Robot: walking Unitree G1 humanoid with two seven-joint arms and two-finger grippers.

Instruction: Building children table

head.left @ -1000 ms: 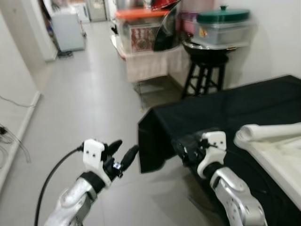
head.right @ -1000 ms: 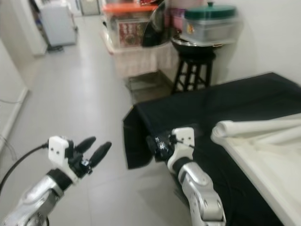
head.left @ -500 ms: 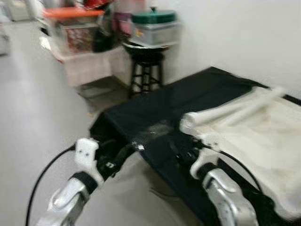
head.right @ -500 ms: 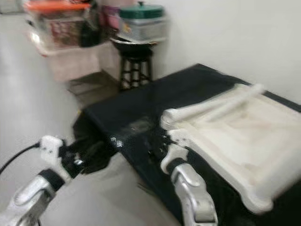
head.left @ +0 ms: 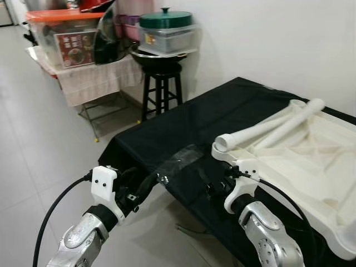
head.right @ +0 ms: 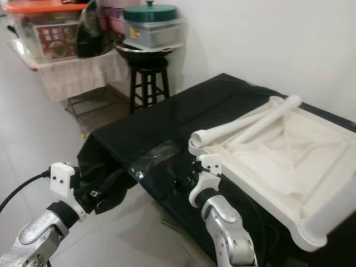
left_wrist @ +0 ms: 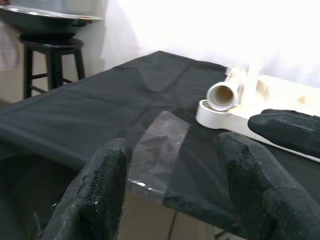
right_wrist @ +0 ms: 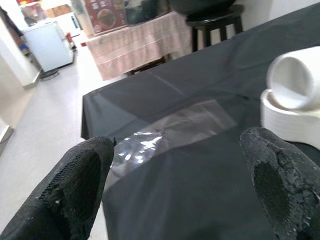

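Note:
An upside-down white children's table top [head.left: 303, 161] lies on a table draped in black cloth [head.left: 222, 111]. Two white tube legs [head.left: 261, 129] rest loose across its near corner. A clear plastic bag [head.left: 178, 161] lies flat on the cloth by the front edge. My left gripper [head.left: 140, 183] is open, held low just off the cloth's front corner, facing the bag [left_wrist: 160, 145]. My right gripper [head.left: 214, 188] is open too, over the cloth's edge, right in front of the table top's round corner socket [right_wrist: 295, 107]. Neither holds anything.
A black stool [head.left: 161, 83] carrying a dark pan and a green-lidded container [head.left: 166, 25] stands at the far end of the table. Left of it is a cloth-covered rack with an orange-lidded box [head.left: 61, 33]. Grey tile floor [head.left: 33, 139] spreads to the left.
The camera has swung right, bringing more of the black table and white table top into view and sharp. Both arms stay held out in front with open fingers.

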